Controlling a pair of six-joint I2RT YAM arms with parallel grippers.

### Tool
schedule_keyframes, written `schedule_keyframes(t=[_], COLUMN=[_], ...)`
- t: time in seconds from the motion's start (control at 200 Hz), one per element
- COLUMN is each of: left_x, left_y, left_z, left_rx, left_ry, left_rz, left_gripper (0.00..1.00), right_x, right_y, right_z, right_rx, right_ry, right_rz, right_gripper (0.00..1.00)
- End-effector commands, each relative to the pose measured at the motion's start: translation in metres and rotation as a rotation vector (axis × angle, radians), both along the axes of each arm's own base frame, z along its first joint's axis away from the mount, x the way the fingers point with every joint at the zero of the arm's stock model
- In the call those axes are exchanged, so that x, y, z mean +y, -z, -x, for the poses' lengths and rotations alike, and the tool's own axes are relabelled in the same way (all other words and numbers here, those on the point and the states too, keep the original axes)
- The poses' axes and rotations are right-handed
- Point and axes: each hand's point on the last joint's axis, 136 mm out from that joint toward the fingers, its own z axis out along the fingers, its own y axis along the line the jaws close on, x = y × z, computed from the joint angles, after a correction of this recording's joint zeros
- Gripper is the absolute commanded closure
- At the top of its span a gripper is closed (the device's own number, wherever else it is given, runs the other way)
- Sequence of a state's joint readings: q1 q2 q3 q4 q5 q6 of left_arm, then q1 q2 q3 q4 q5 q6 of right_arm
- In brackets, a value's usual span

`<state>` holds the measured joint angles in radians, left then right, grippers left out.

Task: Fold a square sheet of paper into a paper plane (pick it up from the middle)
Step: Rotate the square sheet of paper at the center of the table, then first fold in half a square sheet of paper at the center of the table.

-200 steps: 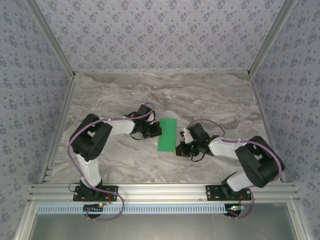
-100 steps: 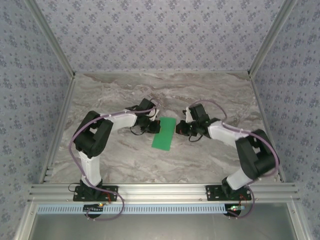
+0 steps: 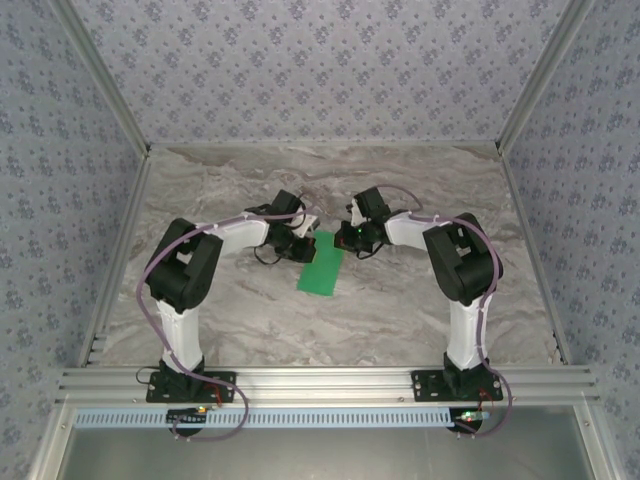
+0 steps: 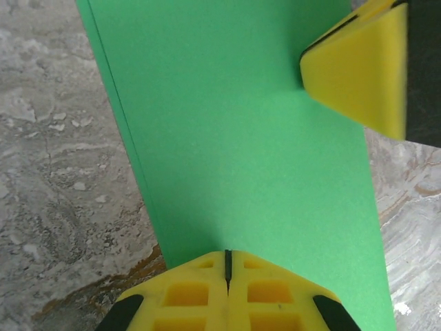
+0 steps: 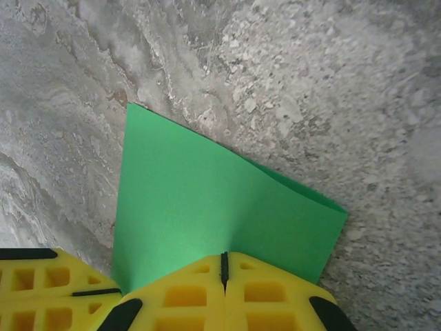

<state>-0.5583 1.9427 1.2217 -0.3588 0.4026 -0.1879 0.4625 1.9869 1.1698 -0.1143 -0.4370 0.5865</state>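
I have the paper in the middle of the table, folded into a narrow green strip. It runs from its far end, between the two arms, down toward the near left. Both grippers meet at that far end.

The left gripper is fully closed, with its yellow fingers pinched together on the paper's edge. Through its wrist camera I see the green surface stretching away, layered edges along the left side and marble beyond.

The right gripper is clamped tight on the other side of the same end. Below it the paper shows a soft fold along the right edge, with the layers bowing apart a little.

From above, the two grippers sit close together, left and right of the strip's far end. I cannot tell whether the near end rests on the table.
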Motion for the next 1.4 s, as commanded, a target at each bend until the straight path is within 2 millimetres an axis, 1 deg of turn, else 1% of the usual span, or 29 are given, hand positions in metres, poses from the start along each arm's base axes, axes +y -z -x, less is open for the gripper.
schedule_keyframes(t=[0.0, 0.065, 0.125, 0.175, 0.24, 0.29, 0.35, 0.405, 0.47, 0.525, 0.565, 0.64, 0.7, 0.779, 0.879, 1.124, 1.234, 1.394], left_x=[-0.008, -0.007, -0.005, -0.004, -0.005, -0.011, -0.021, -0.030, -0.040, -0.043, -0.043, -0.041, -0.039, -0.039, -0.042, -0.049, -0.049, -0.042], left_y=[-0.036, -0.045, -0.054, -0.062, -0.068, -0.072, -0.075, -0.074, -0.068, -0.060, -0.054, -0.047, -0.043, -0.041, -0.037, -0.025, -0.021, -0.009], left_z=[-0.003, -0.001, 0.002, 0.007, 0.018, 0.030, 0.044, 0.056, 0.072, 0.082, 0.085, 0.087, 0.085, 0.083, 0.080, 0.077, 0.078, 0.080], left_rx=[-0.030, -0.033, -0.045, -0.053, -0.061, -0.061, -0.042, -0.019, 0.007, 0.019, 0.020, 0.027, 0.023, 0.018, 0.025, 0.050, 0.062, 0.069], left_ry=[-0.071, -0.141, -0.206, -0.265, -0.312, -0.334, -0.347, -0.367, -0.369, -0.384, -0.401, -0.429, -0.446, -0.456, -0.466, -0.480, -0.484, -0.502], left_rz=[0.098, 0.128, 0.150, 0.162, 0.174, 0.190, 0.220, 0.249, 0.260, 0.253, 0.250, 0.248, 0.243, 0.248, 0.256, 0.264, 0.262, 0.221], left_gripper=[1.00, 0.98, 0.97, 0.94, 0.92, 0.90, 0.90, 0.91, 0.92, 0.95, 0.96, 1.00, 1.00, 1.00, 1.00, 1.00, 1.00, 1.00], right_x=[-0.025, -0.037, -0.048, -0.057, -0.065, -0.067, -0.064, -0.054, -0.045, -0.040, -0.038, -0.031, -0.026, -0.020, -0.011, 0.005, 0.005, 0.003], right_y=[0.021, 0.023, 0.026, 0.027, 0.027, 0.024, 0.017, 0.006, -0.008, -0.017, -0.022, -0.029, -0.032, -0.032, -0.031, -0.016, -0.008, 0.003], right_z=[0.017, 0.025, 0.038, 0.049, 0.061, 0.068, 0.073, 0.074, 0.074, 0.076, 0.078, 0.083, 0.088, 0.094, 0.096, 0.101, 0.102, 0.105], right_rx=[0.078, 0.082, 0.105, 0.114, 0.115, 0.106, 0.086, 0.048, -0.003, -0.042, -0.062, -0.081, -0.086, -0.090, -0.099, -0.073, -0.059, -0.043], right_ry=[0.063, 0.093, 0.148, 0.186, 0.235, 0.262, 0.269, 0.245, 0.212, 0.182, 0.160, 0.129, 0.114, 0.100, 0.101, 0.100, 0.109, 0.113], right_rz=[0.133, 0.182, 0.226, 0.250, 0.252, 0.238, 0.189, 0.111, 0.030, -0.014, -0.033, -0.080, -0.101, -0.112, -0.118, -0.122, -0.110, -0.091], right_gripper=[1.00, 1.00, 1.00, 1.00, 1.00, 1.00, 1.00, 1.00, 1.00, 1.00, 1.00, 1.00, 1.00, 1.00, 1.00, 1.00, 1.00, 1.00])
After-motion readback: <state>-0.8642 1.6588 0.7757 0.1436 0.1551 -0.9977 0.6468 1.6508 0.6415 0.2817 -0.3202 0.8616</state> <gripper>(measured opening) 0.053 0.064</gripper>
